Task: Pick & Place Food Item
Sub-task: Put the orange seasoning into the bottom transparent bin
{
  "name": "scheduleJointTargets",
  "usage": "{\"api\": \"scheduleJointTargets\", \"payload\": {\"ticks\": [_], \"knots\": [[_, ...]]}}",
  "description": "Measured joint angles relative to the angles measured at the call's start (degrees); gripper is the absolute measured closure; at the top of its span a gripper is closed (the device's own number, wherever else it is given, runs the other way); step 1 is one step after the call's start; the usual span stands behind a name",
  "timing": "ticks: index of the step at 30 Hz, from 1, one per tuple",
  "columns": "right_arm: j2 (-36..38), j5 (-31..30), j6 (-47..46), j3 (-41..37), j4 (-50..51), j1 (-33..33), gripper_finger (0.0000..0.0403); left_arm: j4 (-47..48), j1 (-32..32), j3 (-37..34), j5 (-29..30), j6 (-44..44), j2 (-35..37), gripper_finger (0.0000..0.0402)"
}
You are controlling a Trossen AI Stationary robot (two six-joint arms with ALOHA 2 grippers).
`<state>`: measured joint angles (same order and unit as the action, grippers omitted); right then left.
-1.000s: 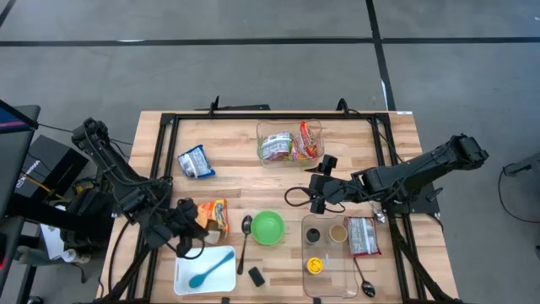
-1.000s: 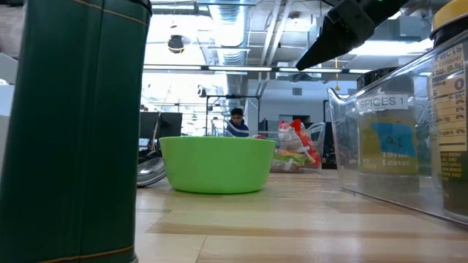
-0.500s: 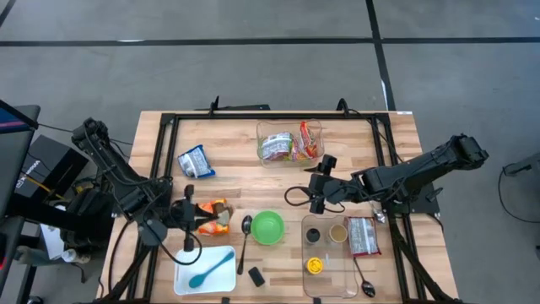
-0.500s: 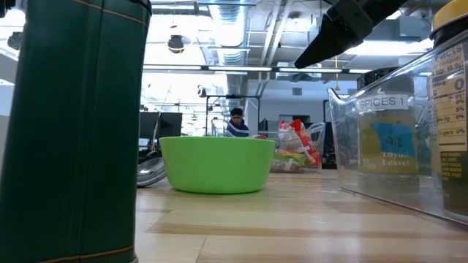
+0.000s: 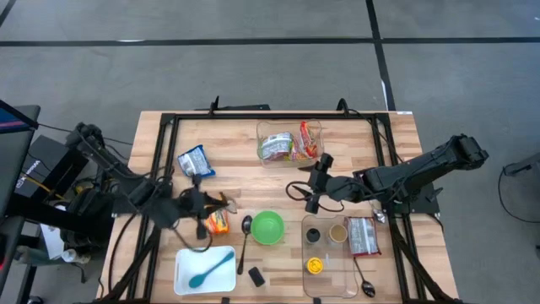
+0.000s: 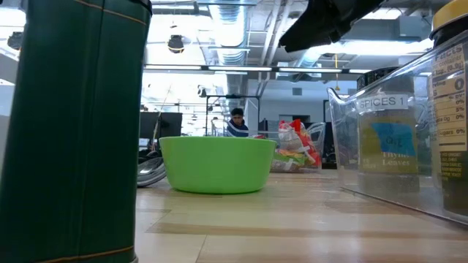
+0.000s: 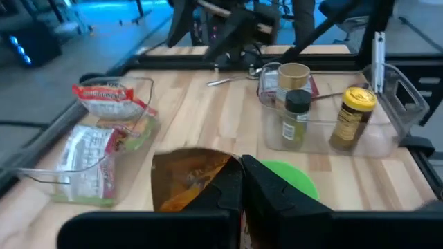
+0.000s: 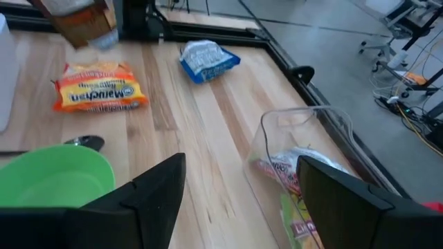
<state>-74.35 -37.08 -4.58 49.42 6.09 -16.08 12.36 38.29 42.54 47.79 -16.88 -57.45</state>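
My left gripper point(image 5: 207, 205) is shut on an orange-brown food packet point(image 7: 190, 181), raised over the table's near left part. The right wrist view shows that packet point(image 8: 76, 21) up in the air. Just beneath it on the wood lies a second orange noodle packet point(image 5: 218, 222), flat on its back point(image 8: 97, 93). A green bowl point(image 5: 268, 226) stands to the right of it. Over the table's middle, between the bowl and the clear bin point(image 5: 289, 145), my right gripper point(image 5: 312, 192) hovers open with nothing between its fingers point(image 8: 156, 190). My left gripper pinches the orange-brown packet by one edge point(image 7: 232, 171) between its two fingers. The fingers come nearly level from the table's left. The packet is lifted clear of the table and of the noodle packet under it, and it hangs beside and below the fingers.
The clear bin at the back holds more packets point(image 7: 104, 100). A blue packet point(image 5: 195, 161) lies at the far left. A clear spice tray point(image 5: 329, 253) with jars stands near right. A white tray point(image 5: 204, 270) with a blue spoon and a metal spoon point(image 5: 245, 235) lie near the front.
My left gripper has risen and moved toward the table's right, rolling its wrist. It has taken the orange-brown packet up off the noodle packet, which has stayed on the wood. My right gripper has tipped its fingers slightly upward.
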Motion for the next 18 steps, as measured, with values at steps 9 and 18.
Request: {"api": "scheduleJointTargets", "payload": {"ticks": [9,18], "knots": [[0.0,0.0,0.02,0.01,-2.71,0.0,0.0133,-0.9,-14.96,0.0,-27.07,6.13,-0.06,0.0401],[0.0,-0.17,0.52,0.01,-3.76,1.37,0.0133,-7.2,-28.67,0.04,-47.55,11.76,-5.17,0.0401]]}}
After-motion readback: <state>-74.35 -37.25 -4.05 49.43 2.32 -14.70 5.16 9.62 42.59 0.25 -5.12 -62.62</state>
